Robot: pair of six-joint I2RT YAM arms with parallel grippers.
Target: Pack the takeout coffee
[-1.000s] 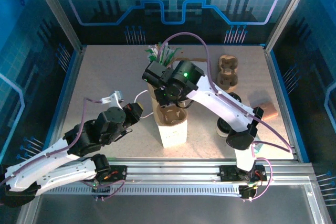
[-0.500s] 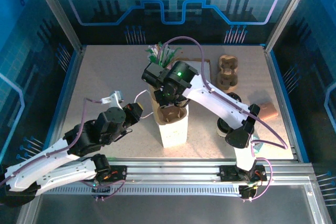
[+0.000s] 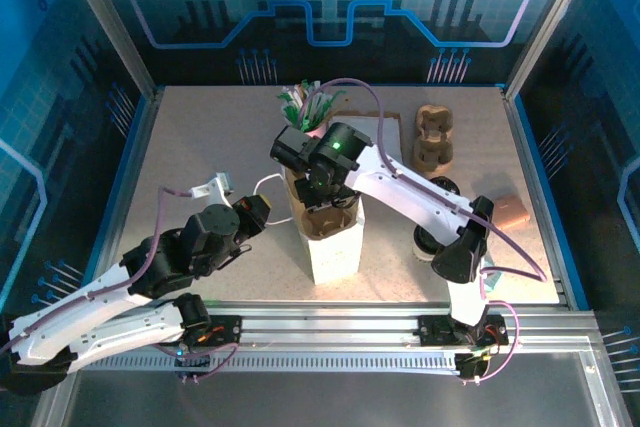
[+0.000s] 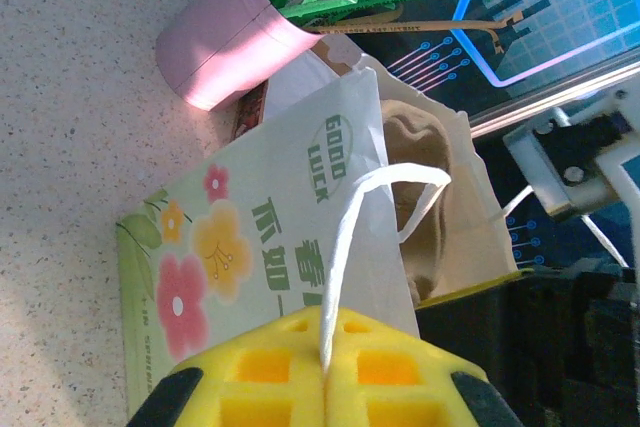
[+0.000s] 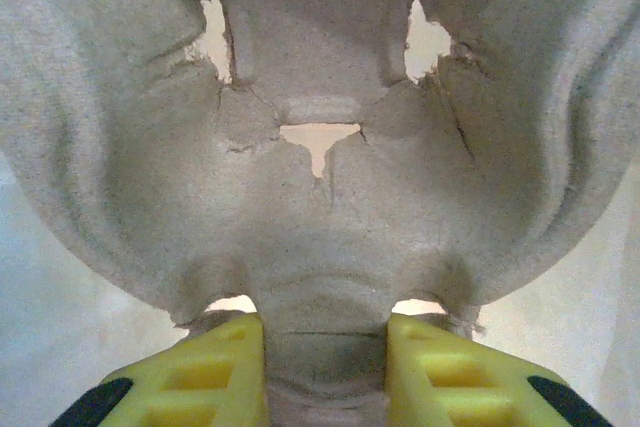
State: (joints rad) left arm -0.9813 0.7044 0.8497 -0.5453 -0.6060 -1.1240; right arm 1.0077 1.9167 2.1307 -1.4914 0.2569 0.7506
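The white cup (image 3: 424, 240) is standing upright and uncovered on the table's (image 3: 200, 147) right side, partly hidden; the black lid (image 3: 448, 185) is lying nearby, farther back.

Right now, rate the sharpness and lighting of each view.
Top external: sharp, even light on the speckled table. Left wrist: the flowered white paper bag is crisp, glare on the pink plastic cup, the left claw soft. Right wrist: the brown moulded cardboard carrier is slightly blurred, light shining through its tears.

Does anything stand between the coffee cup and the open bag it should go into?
Yes. The cardboard carrier fills the mouth of the bag, gripped by the right end effector. The cup stands apart, outside the bag.
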